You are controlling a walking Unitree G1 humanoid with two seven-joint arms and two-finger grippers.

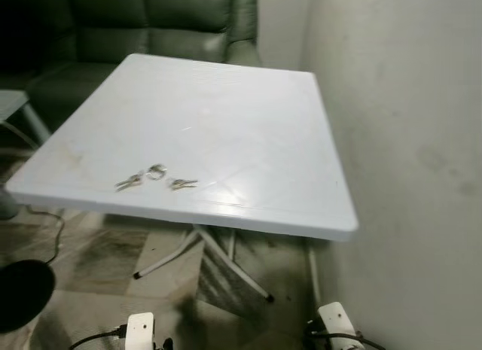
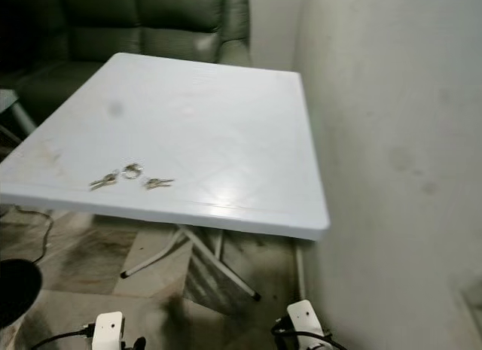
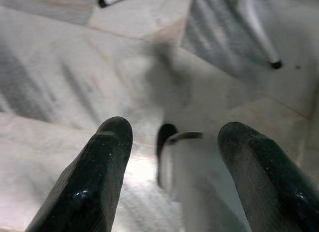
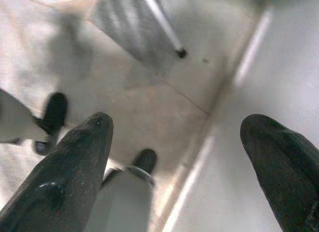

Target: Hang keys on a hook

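A small bunch of metal keys on a ring lies on the white table, near its front left edge. The keys are spread flat, some to either side of the ring. Both arms hang low beside me, their white wrists at the bottom of the head views. My left gripper points down at the tiled floor, open, with nothing between its fingers. My right gripper is also open and empty, hanging over the floor close to the wall.
A plain wall runs along the table's right side. A dark green sofa stands behind the table. White folding table legs spread over the tiled floor. A black round object and a cable lie at the lower left.
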